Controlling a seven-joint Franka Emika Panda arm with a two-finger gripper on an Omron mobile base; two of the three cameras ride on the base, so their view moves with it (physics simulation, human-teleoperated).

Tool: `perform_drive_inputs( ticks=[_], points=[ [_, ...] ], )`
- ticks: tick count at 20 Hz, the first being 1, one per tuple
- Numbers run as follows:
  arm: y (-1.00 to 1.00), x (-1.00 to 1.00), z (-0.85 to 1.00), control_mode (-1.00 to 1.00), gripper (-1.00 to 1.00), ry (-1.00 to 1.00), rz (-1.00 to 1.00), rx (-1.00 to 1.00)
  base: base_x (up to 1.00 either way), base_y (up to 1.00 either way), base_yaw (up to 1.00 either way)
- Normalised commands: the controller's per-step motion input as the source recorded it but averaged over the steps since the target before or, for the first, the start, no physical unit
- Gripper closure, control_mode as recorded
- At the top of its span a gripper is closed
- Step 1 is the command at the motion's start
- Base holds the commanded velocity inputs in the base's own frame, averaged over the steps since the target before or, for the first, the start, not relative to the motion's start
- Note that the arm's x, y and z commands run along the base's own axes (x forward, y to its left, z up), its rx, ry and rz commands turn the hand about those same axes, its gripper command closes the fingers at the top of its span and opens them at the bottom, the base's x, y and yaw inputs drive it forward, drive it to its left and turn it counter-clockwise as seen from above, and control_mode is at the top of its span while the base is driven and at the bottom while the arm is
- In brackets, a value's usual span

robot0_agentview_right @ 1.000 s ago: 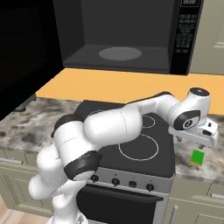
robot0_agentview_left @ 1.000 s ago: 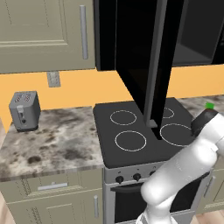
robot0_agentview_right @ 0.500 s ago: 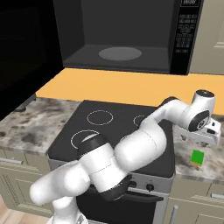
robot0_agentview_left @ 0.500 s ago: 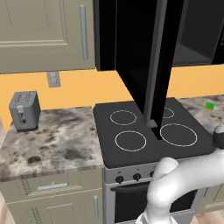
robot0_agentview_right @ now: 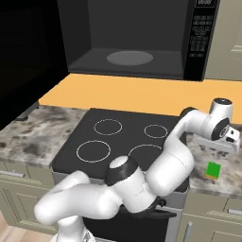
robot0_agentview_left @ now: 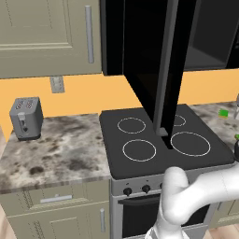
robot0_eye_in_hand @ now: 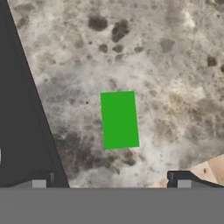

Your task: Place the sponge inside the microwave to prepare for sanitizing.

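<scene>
Hovering over the green sponge on the counter, my hand spreads wide; microwave door open.

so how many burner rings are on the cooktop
4, all on the black cooktop: back left, back right, front left, and front right, which the arm partly covers in the right base view.

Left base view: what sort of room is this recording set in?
A rendered home kitchen: a black four-ring cooktop with oven knobs, an open microwave above it, and a toaster on a speckled stone counter.
</scene>
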Motion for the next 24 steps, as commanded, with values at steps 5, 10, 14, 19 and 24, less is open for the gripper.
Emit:
perform_drive_inputs(
  ticks=[5, 10, 14, 19, 24],
  points=[
    [-0.25, 0.29, -0.27, -1.00, -1.00, 0.04, 0.00, -0.01, 0.00, 0.00, 0.00],
    [-0.20, 0.12, -0.48, -1.00, -1.00, 0.11, 0.00, 0.00, 0.00, 0.00, 0.00],
    [-0.08, 0.00, -0.45, -1.00, -1.00, 0.04, 0.00, 0.00, 0.00, 0.00, 0.00],
    [0.00, 0.00, -0.16, -1.00, -1.00, 0.01, 0.00, 0.06, 0.00, 0.00, 0.00],
    [-0.06, 0.00, -0.22, -1.00, -1.00, 0.03, 0.00, 0.08, 0.00, 0.00, 0.00]
  ],
)
